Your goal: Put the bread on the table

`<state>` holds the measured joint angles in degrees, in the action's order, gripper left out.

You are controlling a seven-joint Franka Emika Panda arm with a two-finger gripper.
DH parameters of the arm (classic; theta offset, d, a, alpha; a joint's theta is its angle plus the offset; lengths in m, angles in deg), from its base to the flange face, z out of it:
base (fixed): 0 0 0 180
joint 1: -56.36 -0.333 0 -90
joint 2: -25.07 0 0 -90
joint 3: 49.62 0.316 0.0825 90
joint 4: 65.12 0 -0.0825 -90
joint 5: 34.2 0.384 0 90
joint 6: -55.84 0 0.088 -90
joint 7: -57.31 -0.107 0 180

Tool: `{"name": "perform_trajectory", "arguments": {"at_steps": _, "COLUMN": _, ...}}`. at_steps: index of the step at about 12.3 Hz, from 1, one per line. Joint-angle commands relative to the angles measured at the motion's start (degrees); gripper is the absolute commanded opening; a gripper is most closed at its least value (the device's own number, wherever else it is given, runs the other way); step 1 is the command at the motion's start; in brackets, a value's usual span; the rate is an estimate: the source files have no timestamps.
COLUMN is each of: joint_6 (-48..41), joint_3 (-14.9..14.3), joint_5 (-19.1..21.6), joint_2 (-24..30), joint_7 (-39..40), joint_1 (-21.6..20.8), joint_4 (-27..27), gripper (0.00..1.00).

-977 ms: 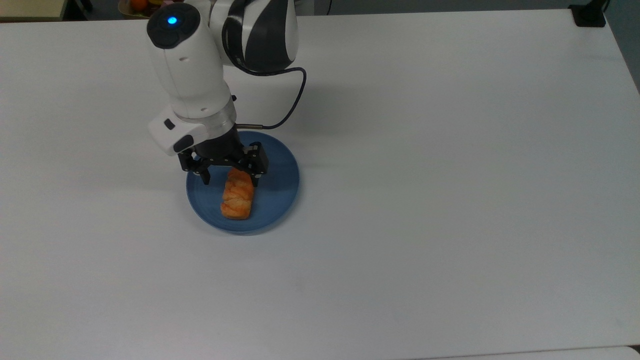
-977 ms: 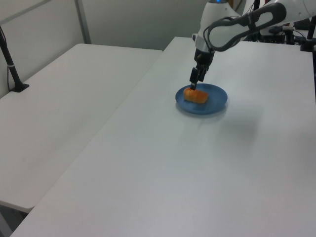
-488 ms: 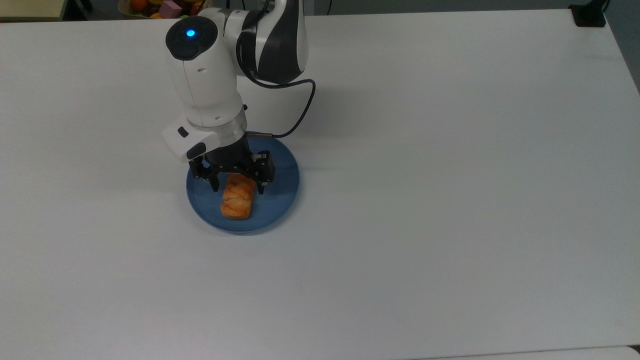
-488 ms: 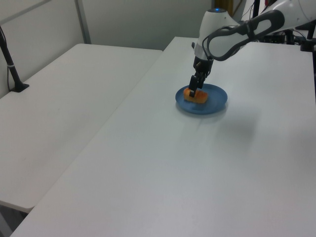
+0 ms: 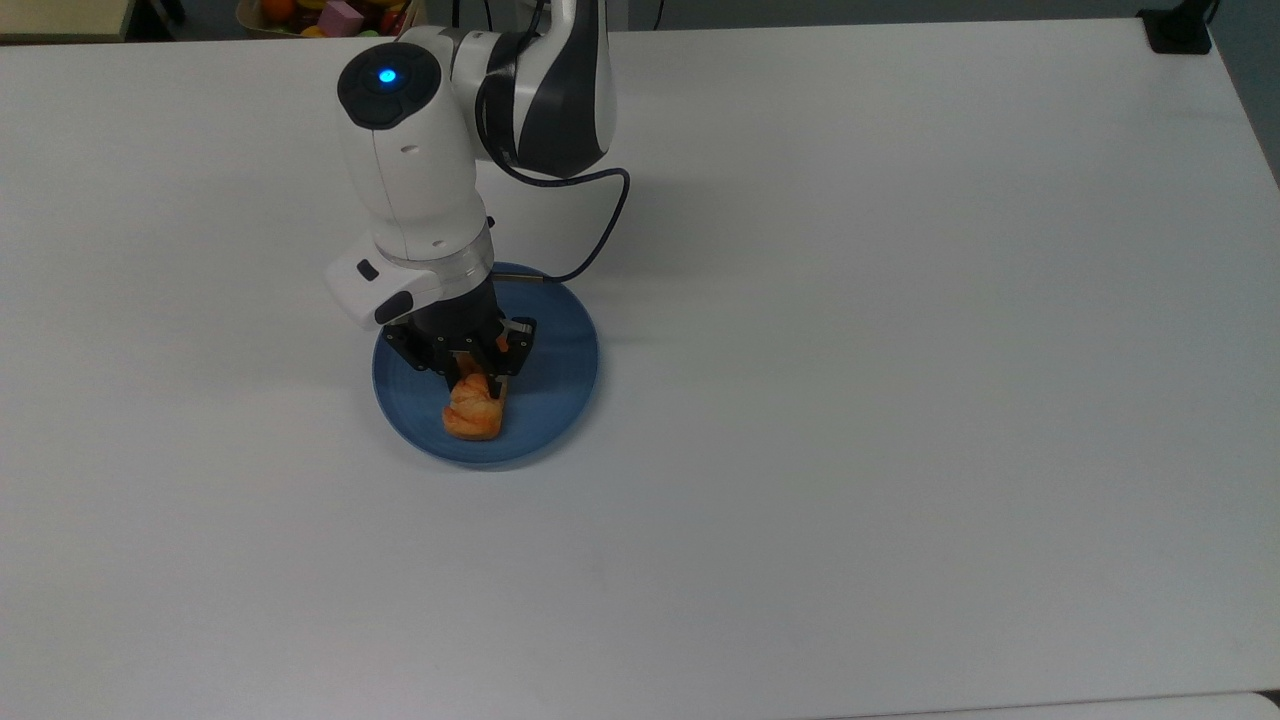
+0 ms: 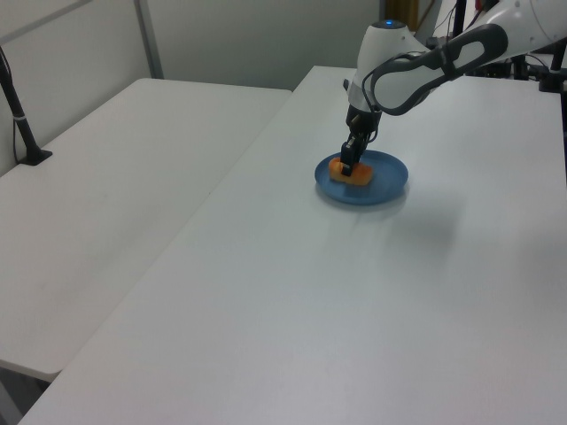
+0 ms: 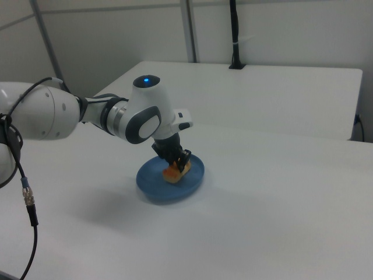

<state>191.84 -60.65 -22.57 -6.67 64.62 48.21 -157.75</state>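
Observation:
The bread [image 5: 471, 413], a small golden-orange braided loaf, lies on a round blue plate [image 5: 560, 365] on the white table [image 5: 900, 400]. My gripper [image 5: 476, 376] points straight down over the loaf's far end, its fingers shut against the loaf's two sides. In the left view the gripper [image 6: 348, 165] meets the bread [image 6: 353, 174] on the plate [image 6: 387, 181]. From the right view, the gripper [image 7: 181, 161] presses onto the bread [image 7: 173, 173] above the plate [image 7: 154, 181]. The loaf still rests on the plate.
A second white table [image 6: 106, 177] stands beside this one at the left view's left, with a black clamped post [image 6: 19, 111] on it. A black clamp [image 5: 1180, 30] sits at the top view's far right corner. Coloured objects [image 5: 335, 12] lie beyond the far edge.
The gripper came down over the bread's far end and its fingers closed from wide apart onto the loaf's sides. The bread and plate have stayed in place.

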Motion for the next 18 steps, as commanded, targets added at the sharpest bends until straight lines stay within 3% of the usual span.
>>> {"name": "perform_trajectory", "arguments": {"at_steps": 1, "joint_6": -1.2, "joint_3": -0.8, "joint_5": -1.1, "joint_2": 3.5, "joint_7": -0.6, "joint_1": -0.9, "joint_4": -2.1, "gripper": 0.0}}
{"name": "perform_trajectory", "arguments": {"at_steps": 7, "joint_6": -8.7, "joint_3": -0.9, "joint_5": -1.1, "joint_2": 14.3, "joint_7": -0.5, "joint_1": -0.7, "joint_4": -4.7, "gripper": 0.0}}
{"name": "perform_trajectory", "arguments": {"at_steps": 10, "joint_6": -9.5, "joint_3": 0.0, "joint_5": -0.6, "joint_2": 19.2, "joint_7": -1.5, "joint_1": -3.6, "joint_4": -8.6, "gripper": 0.0}}
{"name": "perform_trajectory", "arguments": {"at_steps": 11, "joint_6": -10.2, "joint_3": 1.9, "joint_5": -0.6, "joint_2": 21.2, "joint_7": -1.6, "joint_1": -4.0, "joint_4": -9.2, "gripper": 0.0}}
{"name": "perform_trajectory", "arguments": {"at_steps": 13, "joint_6": -13.1, "joint_3": 6.3, "joint_5": -1.1, "joint_2": 24.5, "joint_7": -10.2, "joint_1": -4.2, "joint_4": -9.3, "gripper": 0.04}}
{"name": "perform_trajectory", "arguments": {"at_steps": 16, "joint_6": -19.3, "joint_3": 17.5, "joint_5": -4.2, "joint_2": 25.5, "joint_7": -20.9, "joint_1": -3.9, "joint_4": -10.6, "gripper": 0.06}}
{"name": "perform_trajectory", "arguments": {"at_steps": 18, "joint_6": -18.9, "joint_3": 23.1, "joint_5": -5.0, "joint_2": 24.4, "joint_7": -25.1, "joint_1": -4.3, "joint_4": -12.1, "gripper": 0.05}}
